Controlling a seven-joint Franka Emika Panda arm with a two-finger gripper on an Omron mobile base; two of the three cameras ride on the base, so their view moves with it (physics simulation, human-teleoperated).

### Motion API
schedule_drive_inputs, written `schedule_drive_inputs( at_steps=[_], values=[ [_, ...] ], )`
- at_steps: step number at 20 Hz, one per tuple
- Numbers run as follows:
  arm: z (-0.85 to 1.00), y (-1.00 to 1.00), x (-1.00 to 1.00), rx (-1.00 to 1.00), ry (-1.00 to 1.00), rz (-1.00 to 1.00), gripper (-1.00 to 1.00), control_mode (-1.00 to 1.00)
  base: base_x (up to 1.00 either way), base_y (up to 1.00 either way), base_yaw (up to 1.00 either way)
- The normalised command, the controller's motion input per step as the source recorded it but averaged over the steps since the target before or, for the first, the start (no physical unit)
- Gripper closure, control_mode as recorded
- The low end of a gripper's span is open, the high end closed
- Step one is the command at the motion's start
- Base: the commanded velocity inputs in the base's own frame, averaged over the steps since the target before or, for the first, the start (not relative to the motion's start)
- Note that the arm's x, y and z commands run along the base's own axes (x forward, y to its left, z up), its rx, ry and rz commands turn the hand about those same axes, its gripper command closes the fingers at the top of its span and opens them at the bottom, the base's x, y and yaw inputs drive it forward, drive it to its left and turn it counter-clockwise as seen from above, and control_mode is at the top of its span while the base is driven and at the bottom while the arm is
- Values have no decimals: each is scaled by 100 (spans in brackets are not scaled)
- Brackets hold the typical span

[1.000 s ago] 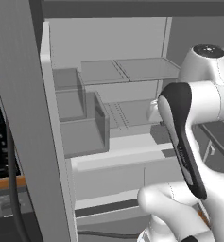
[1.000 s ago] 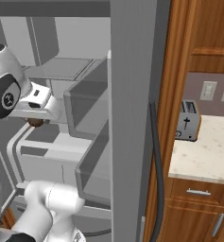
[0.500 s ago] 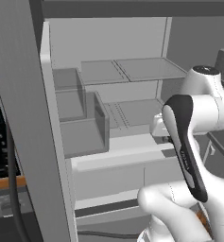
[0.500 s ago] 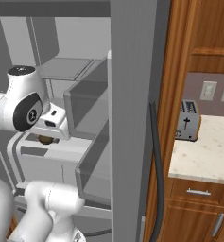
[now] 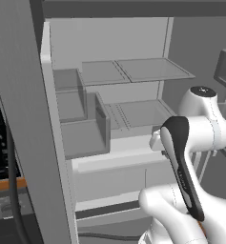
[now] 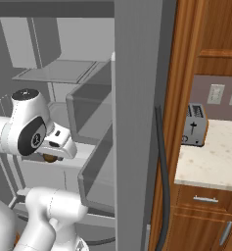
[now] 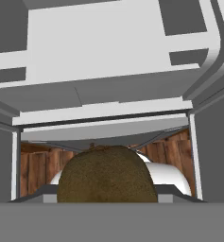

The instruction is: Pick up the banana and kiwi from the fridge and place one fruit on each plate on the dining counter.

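The kiwi (image 7: 107, 175) sits right at the bottom centre of the hand view, brown and fuzzy, close against the gripper. The finger tips themselves show on either side of it, touching it. The jaws stand part-way open at about the kiwi's width, and the fruit looks held between them. In the right base view the kiwi (image 6: 50, 158) peeks out as a small brown spot just under the white hand, in front of the fridge's (image 6: 137, 59) lower shelves.

The arm (image 5: 190, 143) bends in front of the fridge (image 5: 28, 95), its wrist level with the white drawer front (image 5: 119, 167) in the left base view. In that view the gripper is turned away, behind the wrist.

Past the kiwi, the hand view shows the fridge's pale inside bottom and frame above, with the wooden floor low behind it.

Inside the fridge, a grey translucent bin (image 5: 83, 126) sits left of the arm, with glass shelves (image 5: 133, 71) higher and further back.

Right of the fridge, a toaster (image 6: 195, 125) stands on a beige counter (image 6: 210, 162), against wood cabinets (image 6: 205, 29).
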Motion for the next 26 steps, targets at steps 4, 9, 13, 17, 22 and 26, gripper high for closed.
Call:
schedule_drive_inputs(
  at_steps=[4,9,13,17,22,26],
  values=[
    [0,0,0,0,0,0,100,-100,0,0,0],
    [0,0,0,0,0,0,100,100,-78,3,0],
    [0,0,0,0,0,0,100,100,-99,38,-2],
    [0,0,0,0,0,0,100,100,-78,58,-9],
    [0,0,0,0,0,0,100,100,-59,14,-37],
    [0,0,0,0,0,0,100,100,-25,-8,-80]
  ],
)
